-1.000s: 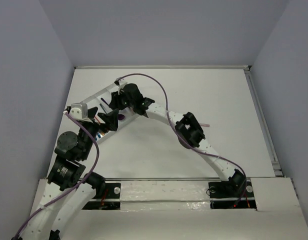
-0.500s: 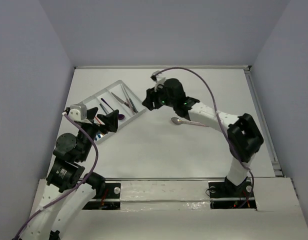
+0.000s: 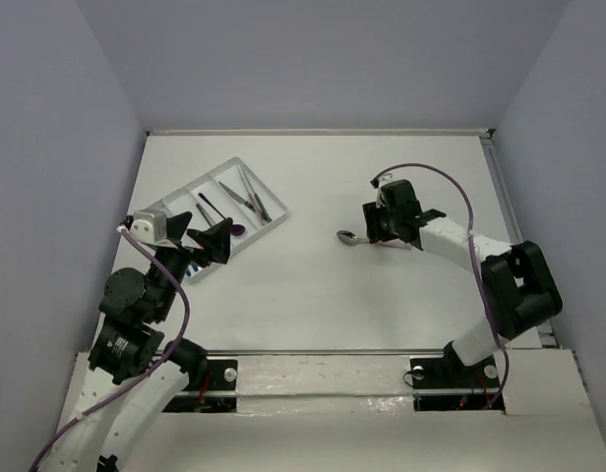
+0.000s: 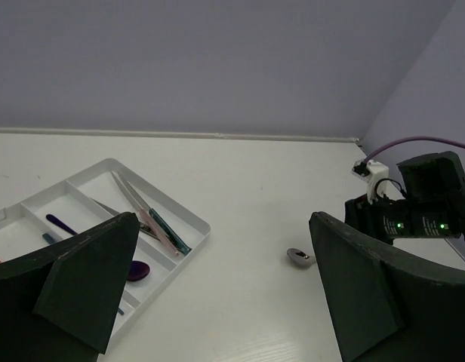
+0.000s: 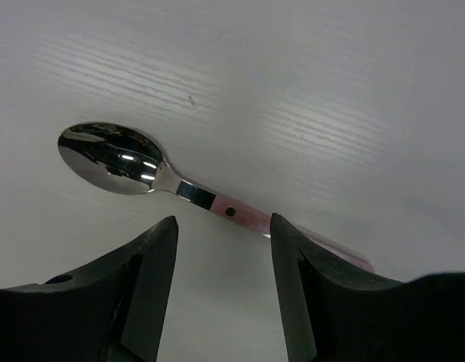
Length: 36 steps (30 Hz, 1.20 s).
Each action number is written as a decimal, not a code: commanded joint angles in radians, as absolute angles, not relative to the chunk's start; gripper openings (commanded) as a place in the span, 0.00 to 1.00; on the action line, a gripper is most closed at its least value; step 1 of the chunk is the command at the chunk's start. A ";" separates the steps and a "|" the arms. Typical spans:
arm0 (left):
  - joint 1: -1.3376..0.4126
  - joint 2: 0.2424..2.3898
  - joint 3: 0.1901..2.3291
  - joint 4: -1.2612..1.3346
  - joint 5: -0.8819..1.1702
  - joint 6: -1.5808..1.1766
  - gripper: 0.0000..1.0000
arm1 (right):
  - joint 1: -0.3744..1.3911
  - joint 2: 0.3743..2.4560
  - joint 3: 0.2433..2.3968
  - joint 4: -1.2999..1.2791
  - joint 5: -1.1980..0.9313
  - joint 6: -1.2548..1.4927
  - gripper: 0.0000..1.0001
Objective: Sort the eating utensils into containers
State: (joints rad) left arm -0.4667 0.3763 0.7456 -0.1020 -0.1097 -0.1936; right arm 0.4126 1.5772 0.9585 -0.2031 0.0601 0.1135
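A spoon (image 5: 172, 185) with a silver bowl and pink handle lies on the white table, also in the top view (image 3: 348, 237) and the left wrist view (image 4: 300, 257). My right gripper (image 5: 223, 249) is open and hovers low over its handle, the right jaw above it, not touching. The white tray (image 3: 275, 220) at the left holds several utensils: purple ones (image 3: 212, 209) and grey and pink ones (image 3: 252, 195). My left gripper (image 3: 211, 239) is open and empty, over the tray's near right edge.
The table's raised rim (image 3: 510, 226) runs along the right side and grey walls close in the back and sides. The right arm's purple cable (image 3: 431, 172) loops above its wrist. Bare table lies between the tray and the spoon.
My right arm has swung from over the tray to the right, across the table, and now hovers low over the spoon. The left arm has barely shifted.
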 commanded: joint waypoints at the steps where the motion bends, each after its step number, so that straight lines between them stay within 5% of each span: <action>1: -0.483 0.357 0.752 -0.064 -0.113 -0.202 0.99 | 0.402 1.595 0.991 -0.262 0.146 0.012 0.60; 7: -0.483 0.353 0.752 -0.066 -0.118 -0.204 0.99 | 0.402 1.689 1.075 -0.369 0.046 -0.121 0.75; 14: -0.483 0.351 0.753 -0.067 -0.126 -0.204 0.99 | 0.402 1.822 1.160 -0.436 -0.050 -0.181 0.78; 16: -0.483 0.353 0.753 -0.067 -0.126 -0.203 0.99 | 0.402 1.864 1.173 -0.455 -0.093 -0.179 0.68; 21: -0.483 0.353 0.753 -0.067 -0.126 -0.203 0.99 | 0.402 1.870 1.114 -0.422 -0.195 -0.132 0.19; 25: -0.483 0.353 0.755 -0.066 -0.124 -0.203 0.99 | 0.442 1.844 1.078 -0.385 -0.203 -0.083 0.03; 36: -0.483 0.357 0.755 -0.066 -0.121 -0.206 0.99 | 0.586 1.709 1.227 -0.323 -0.190 0.041 0.00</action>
State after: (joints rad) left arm -0.4767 0.3614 0.7456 -0.1024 -0.1215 -0.1993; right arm 0.4976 1.8042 1.1301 -0.3786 -0.1364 -0.0452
